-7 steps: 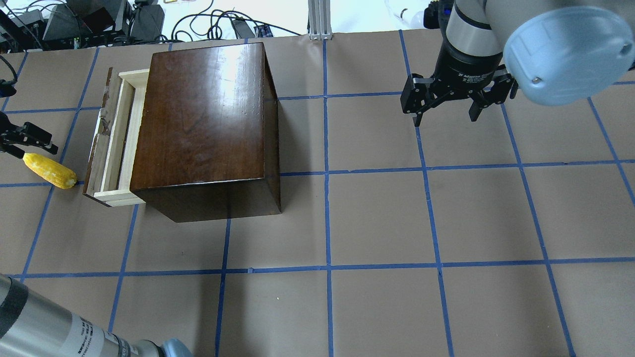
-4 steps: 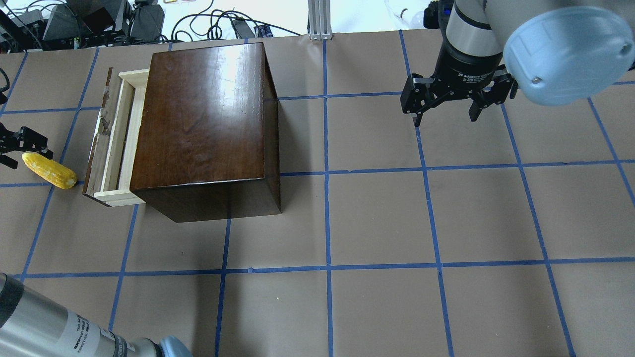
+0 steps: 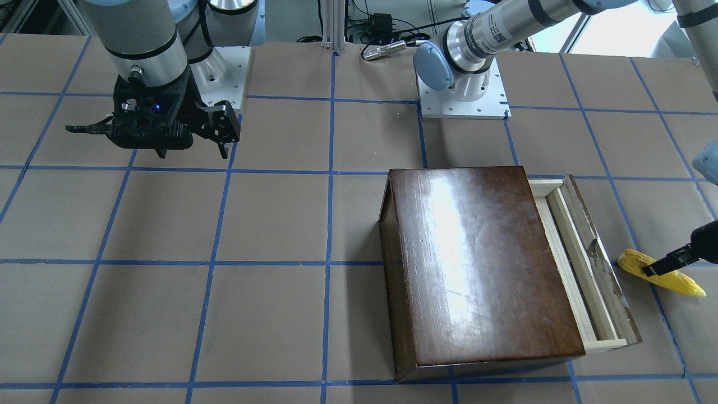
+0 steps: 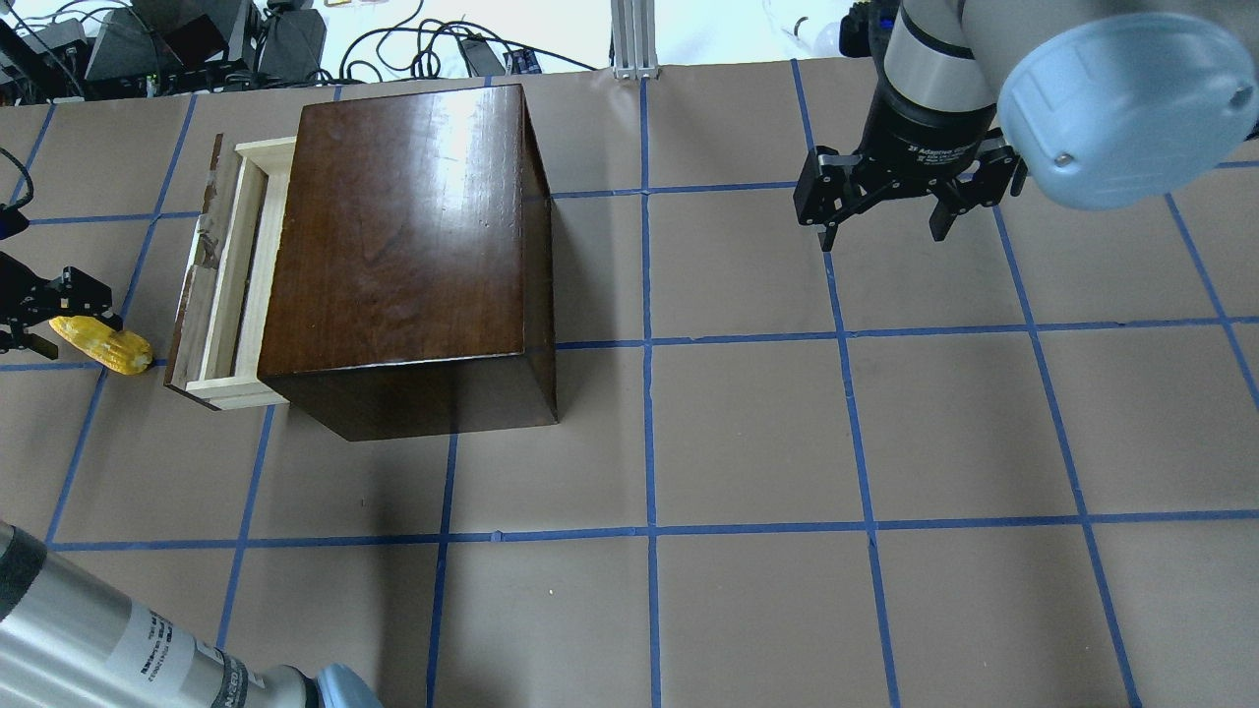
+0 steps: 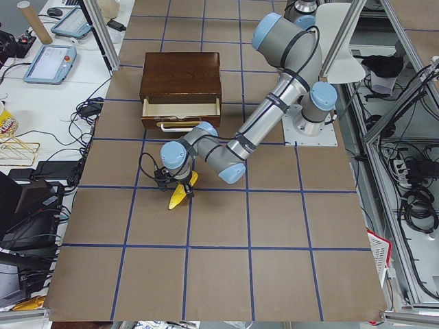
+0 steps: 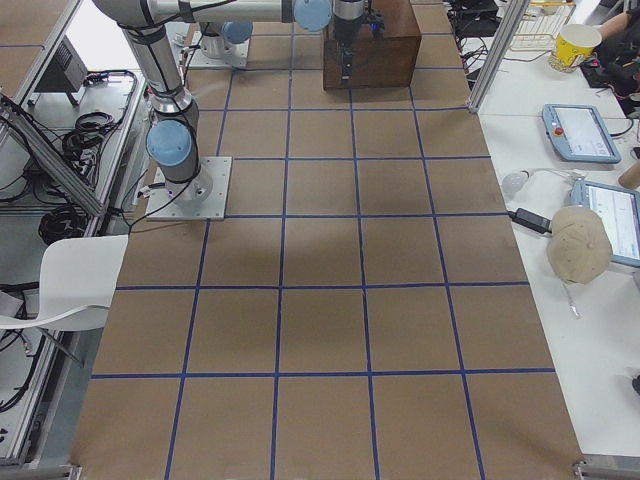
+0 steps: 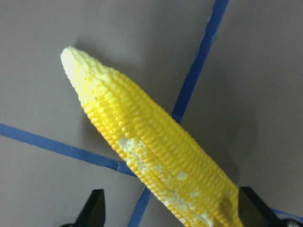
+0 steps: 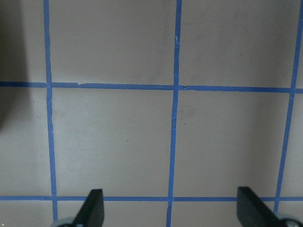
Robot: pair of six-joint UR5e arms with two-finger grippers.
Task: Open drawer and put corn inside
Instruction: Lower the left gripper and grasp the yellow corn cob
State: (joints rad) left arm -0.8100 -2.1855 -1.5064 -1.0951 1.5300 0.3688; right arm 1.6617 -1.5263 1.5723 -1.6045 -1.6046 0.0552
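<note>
The overhead view's left edge cuts the left gripper [image 4: 74, 329]; the wrist view's bottom edge cuts the corn [image 7: 156, 151]. The box [image 4: 403, 226] hides most of the drawer [image 4: 252, 265].

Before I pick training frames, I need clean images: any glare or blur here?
Overhead: faint sheen, front-facing: bright glare streak on the box top. Left wrist: corn is sharp, pale tip slightly washed out. Right wrist: sharp, shadow at left edge.
</note>
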